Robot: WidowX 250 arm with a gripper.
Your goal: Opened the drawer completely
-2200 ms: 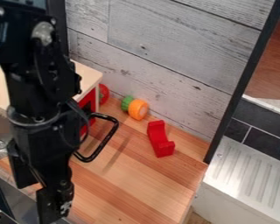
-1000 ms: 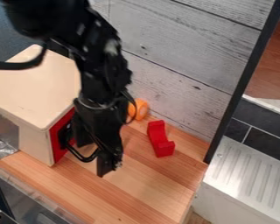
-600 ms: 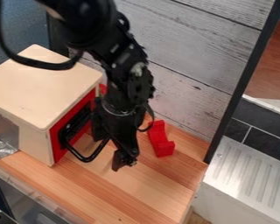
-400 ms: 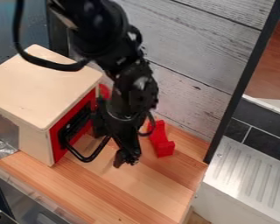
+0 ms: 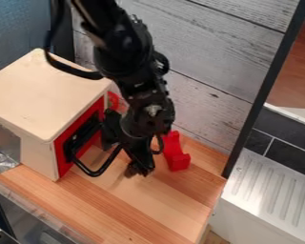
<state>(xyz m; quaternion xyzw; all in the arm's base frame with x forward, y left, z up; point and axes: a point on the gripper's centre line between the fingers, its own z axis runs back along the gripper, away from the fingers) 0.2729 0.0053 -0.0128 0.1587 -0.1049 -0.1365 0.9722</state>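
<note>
In the camera view, my jaws have come across from the left and past the box front; since the last frame they've eased slightly to the right and back towards the wall. The two sides stand apart, and I see nothing clamped between them. The red drawer front sits at the right-hand face of the wooden box on the tabletop, and it looks flush to me. Its black handle sticks out where it did before, just beside the jaws; I can't tell if they touch. So this travel hasn't drawn it out, and I judge the opening still ahead: I'd hook the loop and pull straight, minding the red block nearby.
</note>
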